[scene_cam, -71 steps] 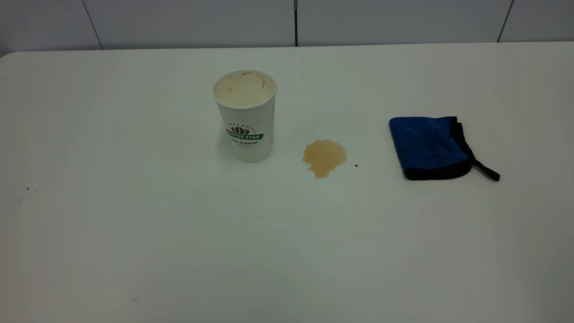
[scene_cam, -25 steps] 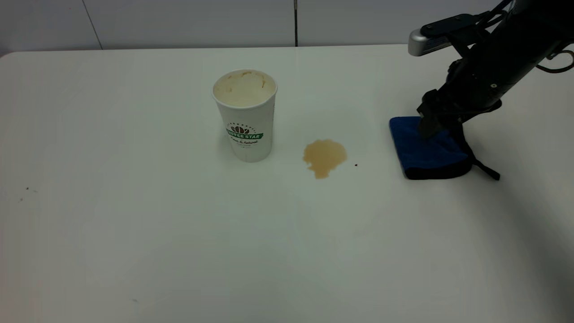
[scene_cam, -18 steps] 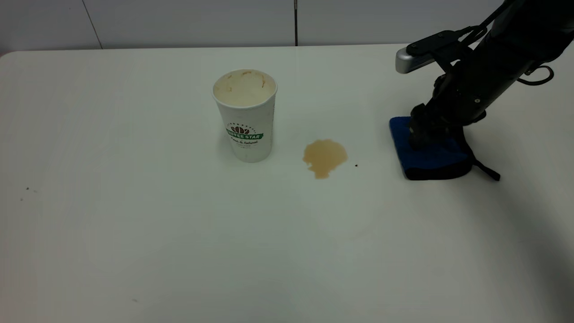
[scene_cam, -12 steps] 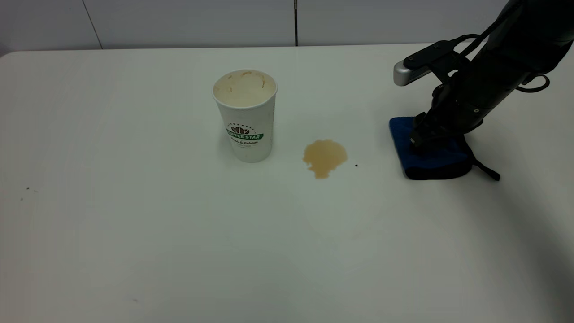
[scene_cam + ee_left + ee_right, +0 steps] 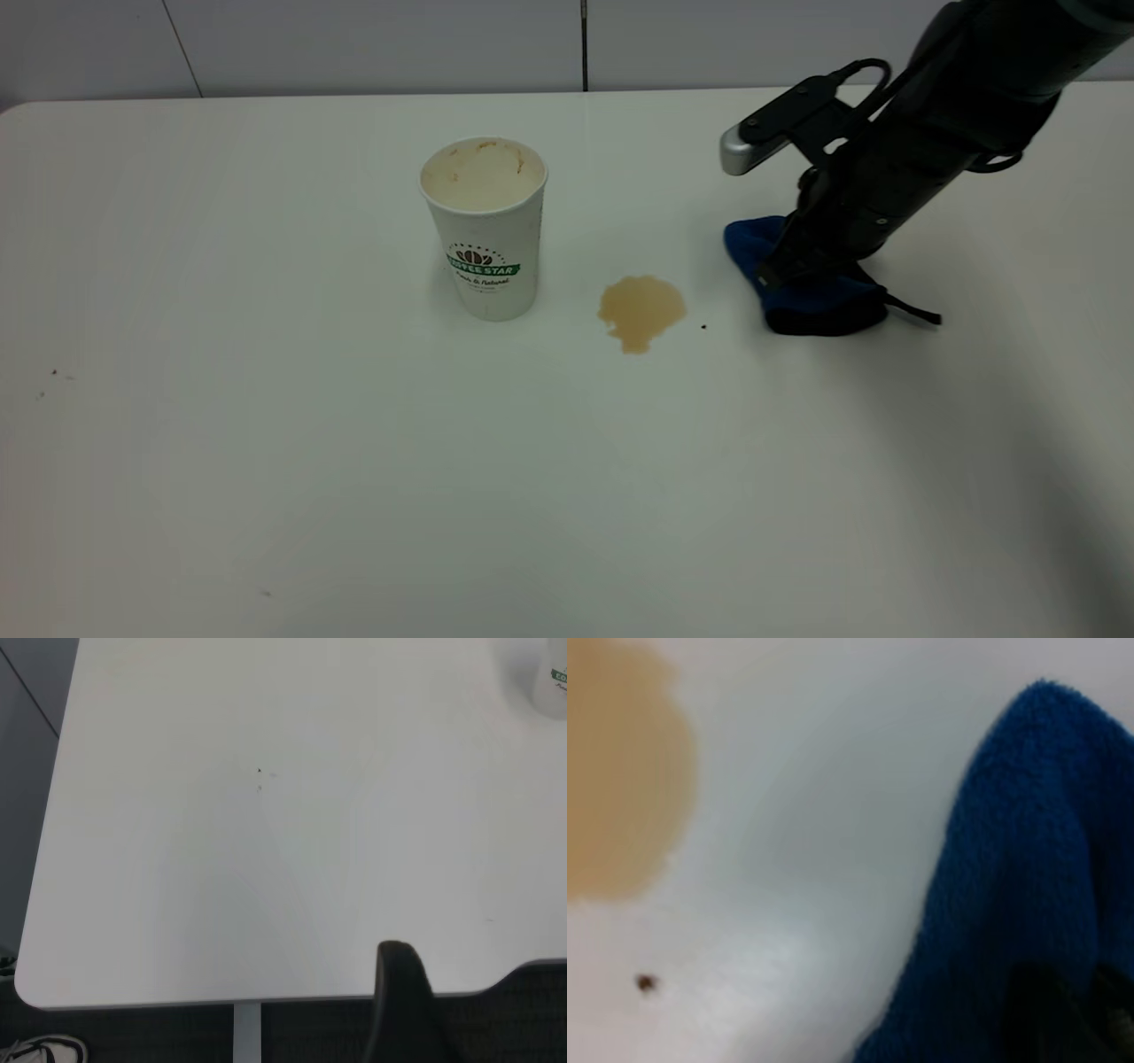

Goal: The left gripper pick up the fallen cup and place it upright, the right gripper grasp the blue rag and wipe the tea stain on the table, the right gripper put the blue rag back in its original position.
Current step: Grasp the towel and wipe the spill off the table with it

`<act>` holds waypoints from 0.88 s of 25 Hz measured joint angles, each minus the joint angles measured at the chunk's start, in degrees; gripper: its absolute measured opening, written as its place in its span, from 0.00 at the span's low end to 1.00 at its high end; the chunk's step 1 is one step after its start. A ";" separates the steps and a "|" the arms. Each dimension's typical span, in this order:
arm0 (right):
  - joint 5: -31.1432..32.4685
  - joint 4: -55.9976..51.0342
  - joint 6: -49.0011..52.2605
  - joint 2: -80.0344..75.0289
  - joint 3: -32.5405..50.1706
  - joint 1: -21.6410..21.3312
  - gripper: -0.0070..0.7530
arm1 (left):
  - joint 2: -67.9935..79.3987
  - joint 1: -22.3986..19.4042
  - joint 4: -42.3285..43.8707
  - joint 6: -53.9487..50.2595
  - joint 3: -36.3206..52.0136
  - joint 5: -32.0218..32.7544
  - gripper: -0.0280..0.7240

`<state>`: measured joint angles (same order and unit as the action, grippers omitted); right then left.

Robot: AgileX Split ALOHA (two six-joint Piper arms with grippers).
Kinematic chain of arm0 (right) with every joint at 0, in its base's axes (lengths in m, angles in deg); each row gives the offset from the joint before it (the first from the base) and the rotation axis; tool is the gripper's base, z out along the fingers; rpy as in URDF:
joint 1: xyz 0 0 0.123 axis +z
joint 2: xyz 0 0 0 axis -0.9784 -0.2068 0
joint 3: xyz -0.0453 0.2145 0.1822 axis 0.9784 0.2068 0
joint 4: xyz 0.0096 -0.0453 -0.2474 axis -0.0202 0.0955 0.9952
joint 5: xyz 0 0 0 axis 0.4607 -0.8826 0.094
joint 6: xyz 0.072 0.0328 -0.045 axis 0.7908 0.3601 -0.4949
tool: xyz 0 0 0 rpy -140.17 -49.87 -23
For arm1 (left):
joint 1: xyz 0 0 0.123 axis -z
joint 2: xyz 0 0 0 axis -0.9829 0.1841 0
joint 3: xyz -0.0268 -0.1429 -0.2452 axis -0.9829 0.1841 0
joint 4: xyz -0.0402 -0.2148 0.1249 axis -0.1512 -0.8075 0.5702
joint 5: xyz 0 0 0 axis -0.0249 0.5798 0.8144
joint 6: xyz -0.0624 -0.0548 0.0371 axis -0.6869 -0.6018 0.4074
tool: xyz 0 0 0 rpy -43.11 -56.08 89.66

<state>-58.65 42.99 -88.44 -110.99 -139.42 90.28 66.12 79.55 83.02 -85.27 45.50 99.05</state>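
The cup (image 5: 485, 226) stands upright on the table (image 5: 266, 443), left of centre; its base edge also shows in the left wrist view (image 5: 551, 682). The tea stain (image 5: 640, 310) lies to the cup's right; it also shows in the right wrist view (image 5: 616, 771). My right gripper (image 5: 780, 270) is shut on the blue rag (image 5: 819, 299), which is bunched up and rests on the table just right of the stain, apart from it. The rag fills one side of the right wrist view (image 5: 1028, 886). My left gripper (image 5: 399, 992) is parked past the table's edge, out of the exterior view.
A tiny dark speck (image 5: 703, 326) lies between the stain and the rag; it also shows in the right wrist view (image 5: 646, 982). Faint specks (image 5: 53, 373) mark the far left of the table. A tiled wall (image 5: 585, 44) stands behind the table.
My right arm came in from the right, came down on the rag and closed on it. The rag has since bunched up and slid left toward the stain. The cup has not moved.
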 joint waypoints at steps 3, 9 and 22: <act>0.64 -0.52 -0.05 -0.67 -2.35 3.30 0.08 | 0.00 0.00 0.00 0.00 0.00 0.00 0.67; 3.29 -3.70 -0.05 -0.94 -5.37 9.42 0.08 | 0.00 0.00 0.00 0.00 0.00 0.00 0.67; 25.01 0.90 0.27 -0.88 -5.65 12.88 0.08 | 0.00 0.00 0.00 0.00 0.00 0.00 0.67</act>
<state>-33.65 43.90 -88.17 -111.87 -145.07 103.16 66.12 79.55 83.02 -85.27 45.50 99.05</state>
